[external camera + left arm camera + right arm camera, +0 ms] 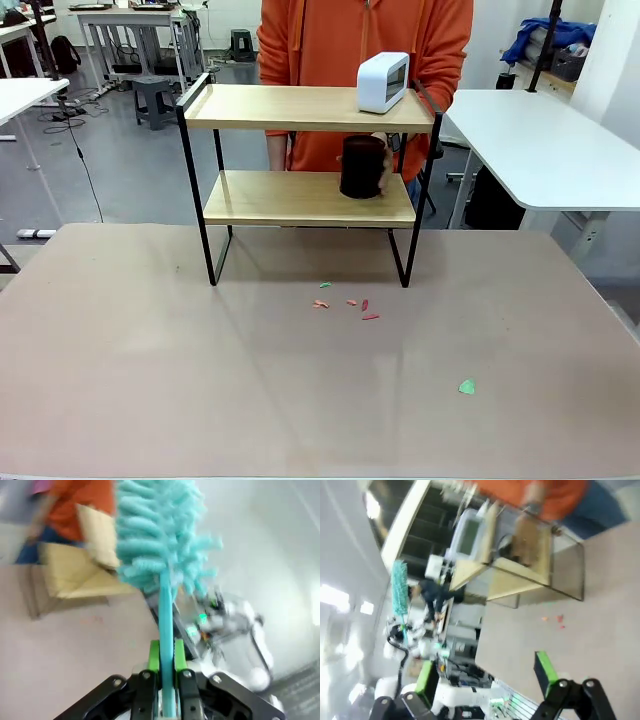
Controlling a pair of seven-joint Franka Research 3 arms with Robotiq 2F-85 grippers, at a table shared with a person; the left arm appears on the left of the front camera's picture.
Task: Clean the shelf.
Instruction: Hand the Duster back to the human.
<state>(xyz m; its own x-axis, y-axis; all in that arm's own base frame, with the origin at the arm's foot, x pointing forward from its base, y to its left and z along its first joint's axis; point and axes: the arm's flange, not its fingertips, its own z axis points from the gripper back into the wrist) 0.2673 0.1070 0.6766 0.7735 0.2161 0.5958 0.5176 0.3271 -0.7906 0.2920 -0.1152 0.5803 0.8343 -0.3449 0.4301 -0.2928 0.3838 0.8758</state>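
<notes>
The left gripper point(167, 680) clamps the handle of a teal duster point(160, 530), whose head is raised clear of any surface; the right gripper point(485, 680) stands wide open, holding nothing. On the table point(150, 380), coloured scraps point(345, 303) lie just before the shelf point(300, 107), whose 2 boards carry a white device point(383, 82) and a black container point(362, 167). A person point(330, 40) in orange stands behind. Dusting appears not yet begun.

The desk point(150, 380) carries the shelf point(280, 107) at its far edge. Red scraps point(350, 305) lie just before it, and one green scrap point(467, 386) lies nearer the right edge.
</notes>
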